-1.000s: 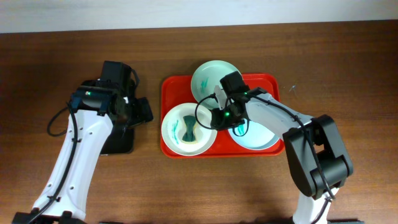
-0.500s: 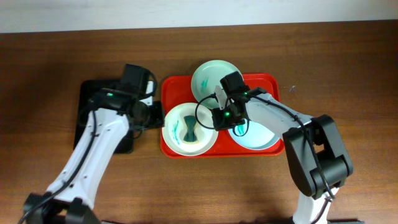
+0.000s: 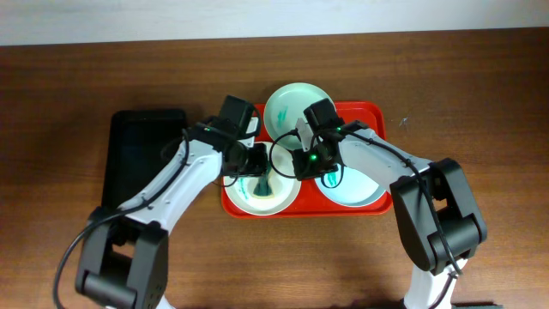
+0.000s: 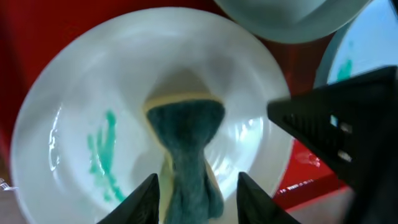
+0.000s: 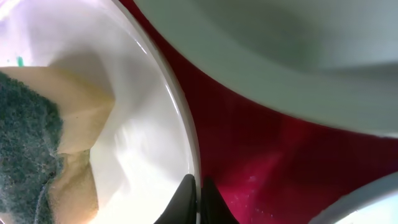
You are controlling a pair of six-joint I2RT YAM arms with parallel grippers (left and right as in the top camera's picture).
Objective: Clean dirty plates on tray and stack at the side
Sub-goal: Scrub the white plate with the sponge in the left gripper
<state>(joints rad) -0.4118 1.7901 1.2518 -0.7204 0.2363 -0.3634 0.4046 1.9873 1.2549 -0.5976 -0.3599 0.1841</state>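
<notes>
White plate [image 3: 257,190] at the red tray's [image 3: 233,116] near-left corner — left pincer [image 3: 256,165], over from the black tray [image 3: 141,154], now hovers part open above a sponge [image 4: 186,143] on it; right pincer [image 3: 298,165] clamps its rim — scrubbing can soon begin.

We found the overhead view evenly and softly lit from above, sharp throughout, with only faint shadows on the desk [image 3: 480,103]. The left wrist view was soft. Glare streaked the white plate [image 4: 68,112], the sponge [image 4: 186,137] was blurred, and 3 o'clock was dark and out of focus. The right wrist view was mostly sharp, with a thin glint along the plate's rim.
</notes>
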